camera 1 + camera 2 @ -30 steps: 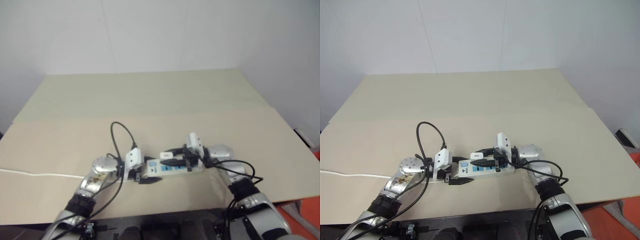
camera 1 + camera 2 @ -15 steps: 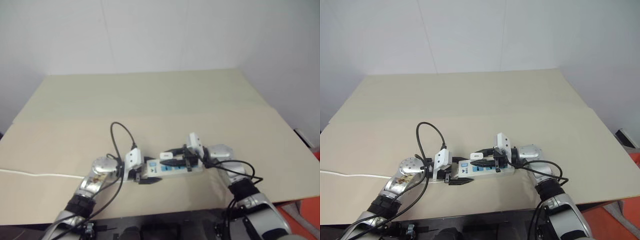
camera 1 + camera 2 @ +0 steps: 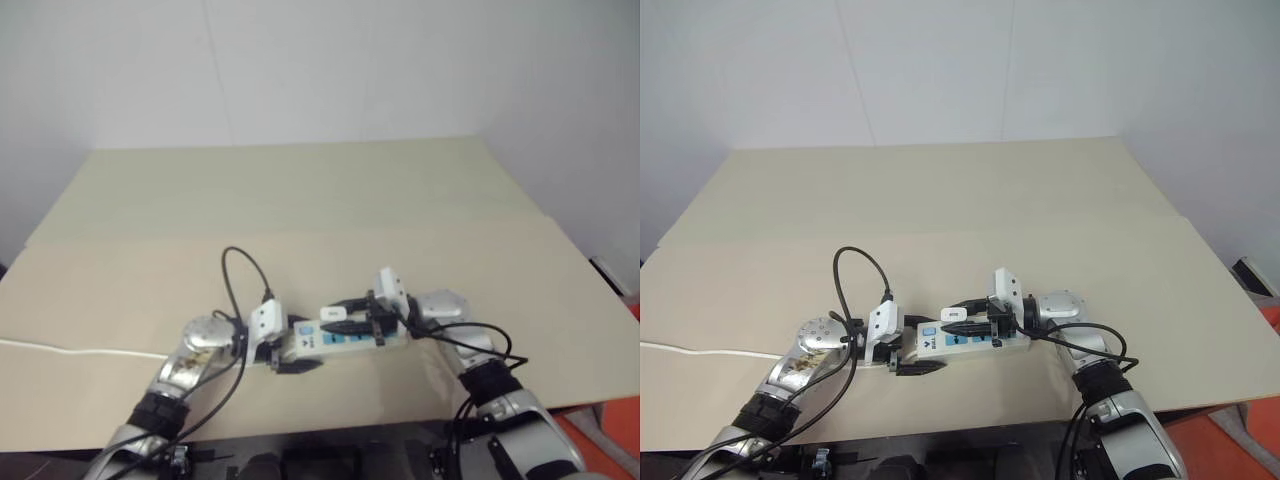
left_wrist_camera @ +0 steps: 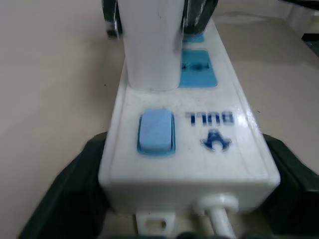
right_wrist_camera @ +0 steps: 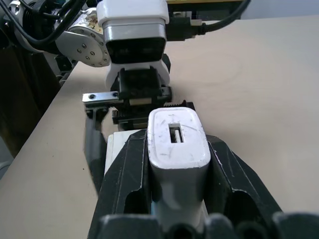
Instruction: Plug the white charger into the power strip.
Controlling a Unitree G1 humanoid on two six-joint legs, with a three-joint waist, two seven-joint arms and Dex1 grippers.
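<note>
Standing upright on the power strip [image 3: 965,346] on the counter [image 3: 940,200], the white charger [image 5: 177,144] sits clamped in the right gripper [image 5: 177,164], while the left gripper [image 3: 912,362] has just spread open around the strip's switch end, so plugging looks nearly finished.

A wide, pale beige desk [image 3: 970,190] carries everything, with a faint seam across it where the far part looks slightly greener than the near part. The power strip [image 3: 965,343] lies flat on the near part, close to the front edge, long side running left to right. Its thin white cord [image 3: 700,350] trails over the desk surface toward the left edge.
</note>
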